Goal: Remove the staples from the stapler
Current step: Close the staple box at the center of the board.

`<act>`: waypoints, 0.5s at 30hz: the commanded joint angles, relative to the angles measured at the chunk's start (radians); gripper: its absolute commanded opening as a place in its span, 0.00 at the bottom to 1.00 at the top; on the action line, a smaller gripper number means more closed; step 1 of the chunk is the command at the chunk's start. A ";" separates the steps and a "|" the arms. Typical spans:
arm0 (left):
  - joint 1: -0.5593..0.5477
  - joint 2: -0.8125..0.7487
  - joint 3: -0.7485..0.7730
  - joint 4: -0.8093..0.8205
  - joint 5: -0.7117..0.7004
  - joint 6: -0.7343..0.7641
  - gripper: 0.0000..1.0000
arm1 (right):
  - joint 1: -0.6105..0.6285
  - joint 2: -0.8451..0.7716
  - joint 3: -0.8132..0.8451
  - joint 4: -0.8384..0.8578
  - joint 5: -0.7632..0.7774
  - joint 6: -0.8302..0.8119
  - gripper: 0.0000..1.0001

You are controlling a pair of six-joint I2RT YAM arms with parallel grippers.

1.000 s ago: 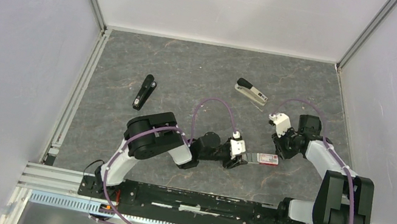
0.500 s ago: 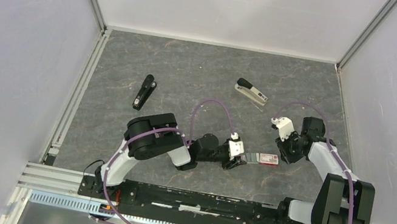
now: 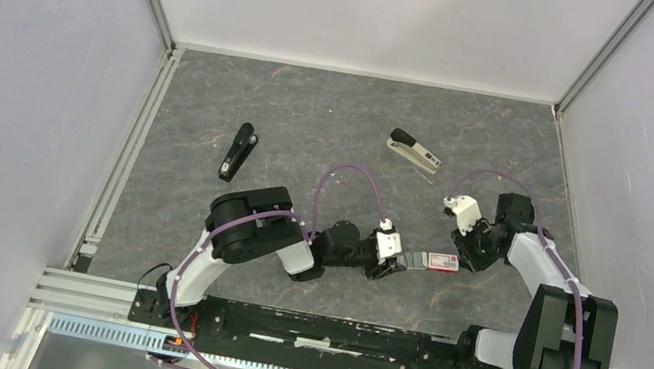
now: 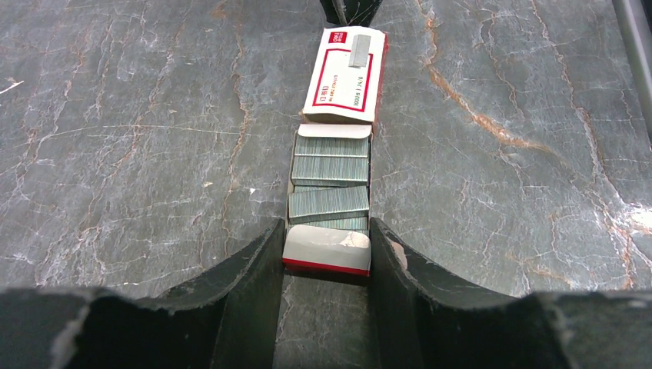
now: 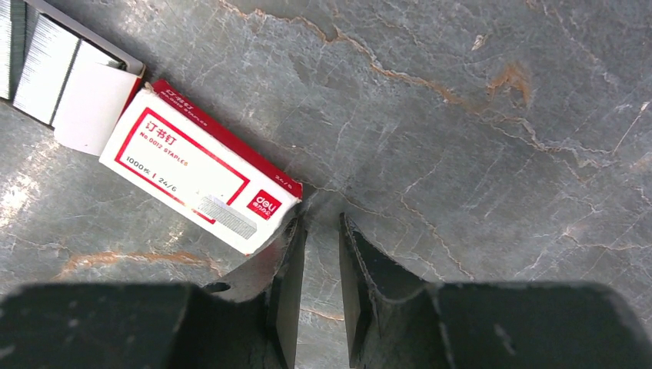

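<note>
- The stapler [image 3: 238, 151] is lying as a slim black bar on the left of the table [image 3: 335, 115], well apart from both arms. A grey-beige rail [image 3: 413, 152] with a black end is lying farther right, toward the far side, and nothing is touching it. Whether it is loaded I cannot tell.
- The left gripper [image 4: 326, 231] is clenching the near end of a card tray [image 4: 327, 251], one finger on each side wall. Squeezing harder is likely to be buckling the thin card.
- The staples [image 4: 330, 171] are sitting in the tray as silvery strips, one slightly askew. A skewed or jolting push could be lifting that strip out and spilling it.
- The red-and-white sleeve [image 4: 344, 73] is covering only the tray's far end. If it is driven off-line it risks jamming on the tray walls or catching the askew strip.
- The right gripper [image 5: 317, 223] is grasping nothing, its jaws standing a narrow gap apart with one fingertip at the sleeve's corner. Pressing on that corner alone could be turning the sleeve or letting the finger slide off.
- The left arm is folding at the elbow and reaching low to the right, near the table's front.
- The right arm is bending in from the right, with its wrist angling down toward the sleeve's right end.
</note>
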 commanded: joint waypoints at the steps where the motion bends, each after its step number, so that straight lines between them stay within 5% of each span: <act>1: -0.007 0.035 -0.014 -0.012 0.020 0.003 0.50 | 0.009 0.026 0.007 -0.023 -0.019 0.003 0.29; 15: -0.006 0.050 0.024 -0.037 0.046 0.014 0.50 | 0.022 0.048 0.010 -0.007 -0.020 0.013 0.28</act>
